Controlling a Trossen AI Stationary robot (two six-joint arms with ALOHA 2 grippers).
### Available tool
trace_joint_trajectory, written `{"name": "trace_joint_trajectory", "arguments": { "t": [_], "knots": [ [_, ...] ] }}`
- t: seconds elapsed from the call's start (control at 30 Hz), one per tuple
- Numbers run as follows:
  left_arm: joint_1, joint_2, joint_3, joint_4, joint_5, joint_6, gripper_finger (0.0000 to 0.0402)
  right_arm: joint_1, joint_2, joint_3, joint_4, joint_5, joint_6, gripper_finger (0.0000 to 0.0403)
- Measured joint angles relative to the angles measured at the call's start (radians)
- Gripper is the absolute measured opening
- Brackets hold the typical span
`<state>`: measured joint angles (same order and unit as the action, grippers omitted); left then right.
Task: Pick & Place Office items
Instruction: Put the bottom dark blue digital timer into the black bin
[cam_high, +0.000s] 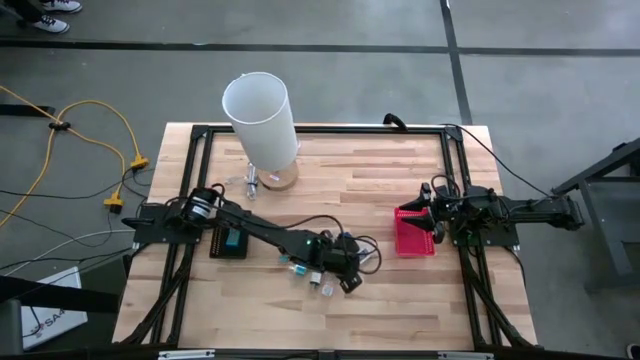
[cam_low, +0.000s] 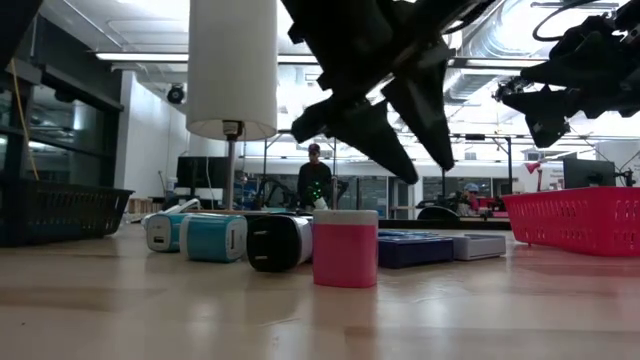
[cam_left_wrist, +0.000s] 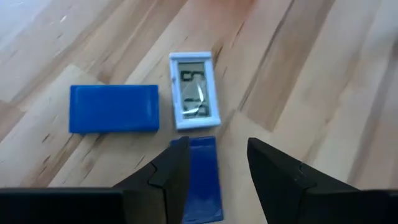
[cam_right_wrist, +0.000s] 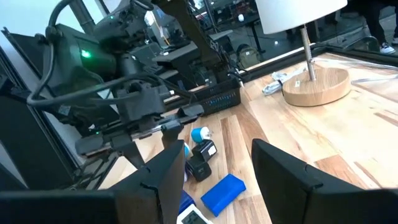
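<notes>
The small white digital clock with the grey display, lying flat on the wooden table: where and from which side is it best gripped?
Grip the small white digital clock across its two long edges, coming straight down from above. It lies flat, display up, so only its narrow width probably fits the open left end effector.

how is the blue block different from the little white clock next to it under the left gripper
The blue block is solid blue and plain; the white clock has a white frame around a grey display showing digits. In the left wrist view the block looks wider than the clock, and their long sides run crosswise to each other. Both are flat rectangles lying on the wooden table.
</notes>
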<state>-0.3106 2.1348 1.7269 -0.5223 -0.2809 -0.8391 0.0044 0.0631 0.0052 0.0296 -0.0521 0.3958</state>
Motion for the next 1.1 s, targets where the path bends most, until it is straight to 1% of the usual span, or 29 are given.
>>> {"name": "trace_joint_trajectory", "arguments": {
  "t": [0.13,0.33,0.53,1.1],
  "knots": [
    [0.001,0.008,-0.003,-0.014,0.039,0.008,0.0155,0.0,0.0,0.0,0.0,0.0,0.0,0.0174],
    [0.0,0.009,-0.002,-0.03,0.065,0.024,0.0155,0.0,0.0,0.0,0.0,0.0,0.0,0.0174],
    [0.0,0.009,-0.001,-0.028,0.068,0.061,0.0155,0.0,0.0,0.0,0.0,0.0,0.0,0.0174],
    [0.014,0.009,-0.002,-0.022,0.071,0.064,0.0155,0.0,0.0,0.0,0.001,0.0,0.0,0.0174]
  ]
}}
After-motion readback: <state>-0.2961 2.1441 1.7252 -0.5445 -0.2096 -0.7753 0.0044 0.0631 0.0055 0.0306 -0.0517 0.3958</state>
